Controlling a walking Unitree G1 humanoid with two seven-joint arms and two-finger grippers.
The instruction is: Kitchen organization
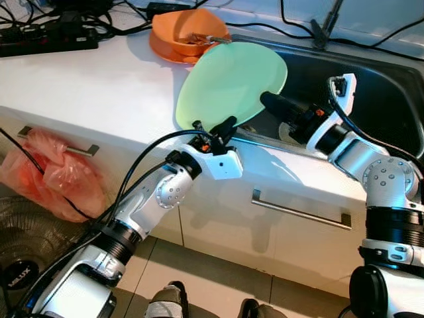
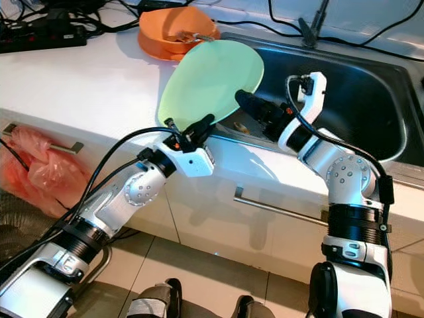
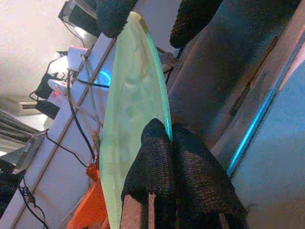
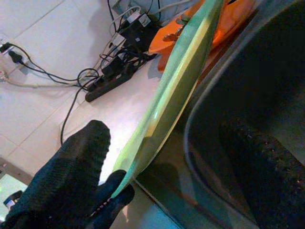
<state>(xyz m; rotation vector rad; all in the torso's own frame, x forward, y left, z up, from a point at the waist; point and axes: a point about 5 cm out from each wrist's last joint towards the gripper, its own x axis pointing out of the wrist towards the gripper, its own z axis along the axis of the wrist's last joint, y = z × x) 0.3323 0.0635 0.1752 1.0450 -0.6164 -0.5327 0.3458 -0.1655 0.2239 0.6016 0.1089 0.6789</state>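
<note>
A pale green plate (image 1: 232, 83) stands tilted on edge over the white counter (image 1: 86, 86), at the sink's left rim. My left gripper (image 1: 215, 129) is shut on the plate's lower rim; in the left wrist view its fingertips (image 3: 162, 152) pinch the green edge (image 3: 133, 109). My right gripper (image 1: 268, 99) reaches in from over the sink to the plate's right rim. It is open, and in the right wrist view the plate's edge (image 4: 181, 90) runs between its two spread fingers (image 4: 76, 162).
An orange bowl (image 1: 189, 33) holding small items sits behind the plate. The dark steel sink (image 1: 391, 93) lies to the right. A power strip and cables (image 1: 46, 40) crowd the counter's back left. A red bag (image 1: 53, 172) hangs near a drawer handle (image 1: 301, 209).
</note>
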